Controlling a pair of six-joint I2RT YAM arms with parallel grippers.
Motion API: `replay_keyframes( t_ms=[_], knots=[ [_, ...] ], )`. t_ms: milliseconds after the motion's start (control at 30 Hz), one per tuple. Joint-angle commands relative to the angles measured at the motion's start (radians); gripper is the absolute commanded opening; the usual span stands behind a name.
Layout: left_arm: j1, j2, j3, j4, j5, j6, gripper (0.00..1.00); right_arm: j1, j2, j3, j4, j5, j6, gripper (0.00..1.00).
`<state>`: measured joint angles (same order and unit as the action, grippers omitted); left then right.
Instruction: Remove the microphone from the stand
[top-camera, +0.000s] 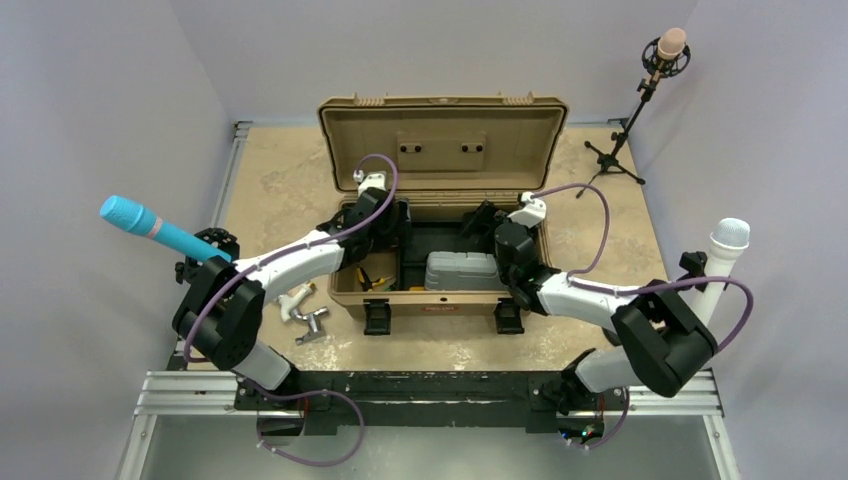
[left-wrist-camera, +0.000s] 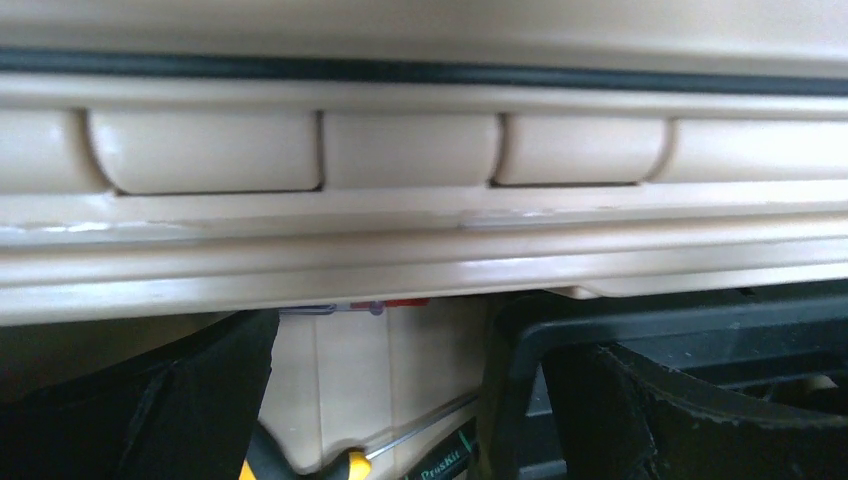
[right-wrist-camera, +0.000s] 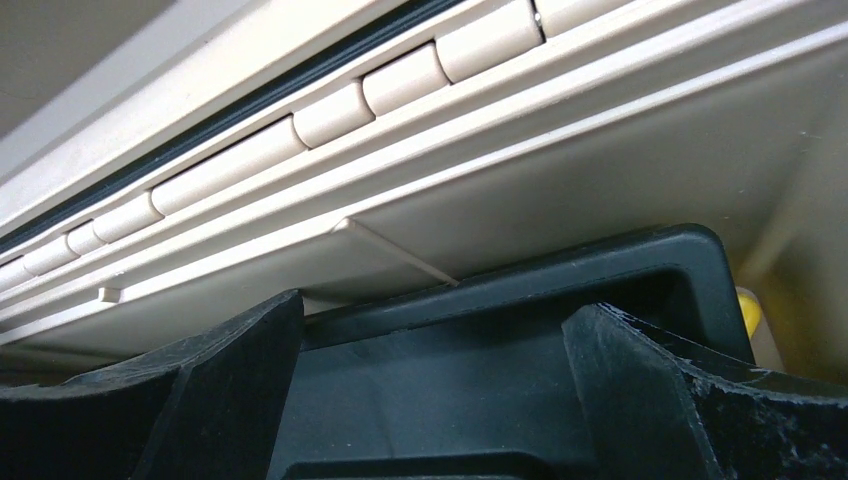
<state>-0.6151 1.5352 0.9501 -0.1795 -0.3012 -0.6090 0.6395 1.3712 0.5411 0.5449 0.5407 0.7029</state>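
In the overhead view, your left gripper and right gripper sit inside the toolbox, well apart from the blue microphone far to their left and the white microphone far to their right, and the left wrist view, then the right, shows jaws apart close under the hinge, so a hasty lift could snag the lid.

One legible brand — "ProsKit" — on a dark tool handle.

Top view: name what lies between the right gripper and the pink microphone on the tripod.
The toolbox lid's right end, then bare table by the pink microphone's tripod stand; the top view shows it.
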Motion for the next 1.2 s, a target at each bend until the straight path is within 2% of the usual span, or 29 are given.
replay_keyframes(
  t_ms=[0,333,633,800,967,1167],
  knots=[
    [0.074,0.043,0.047,0.154,-0.102,0.027,0.99,-0.003,0.076,-0.001,0.314,0.056,-0.063,0.99],
    [0.183,0.151,0.211,0.157,-0.041,0.038,0.99,-0.081,0.296,0.184,0.391,0.02,-0.09,0.99],
    [0.228,0.313,0.452,0.104,0.018,0.046,0.99,-0.201,0.441,0.407,0.303,-0.085,-0.091,0.99],
    [0.261,0.431,0.597,0.061,0.059,0.032,0.99,-0.226,0.55,0.6,0.198,-0.114,-0.109,0.99],
    [0.278,0.537,0.743,0.013,0.099,0.035,0.99,-0.253,0.628,0.713,0.18,-0.127,-0.13,0.99],
    [0.285,0.582,0.875,-0.069,0.109,0.085,0.99,-0.264,0.668,0.826,0.155,-0.133,-0.207,0.99]
  ],
)
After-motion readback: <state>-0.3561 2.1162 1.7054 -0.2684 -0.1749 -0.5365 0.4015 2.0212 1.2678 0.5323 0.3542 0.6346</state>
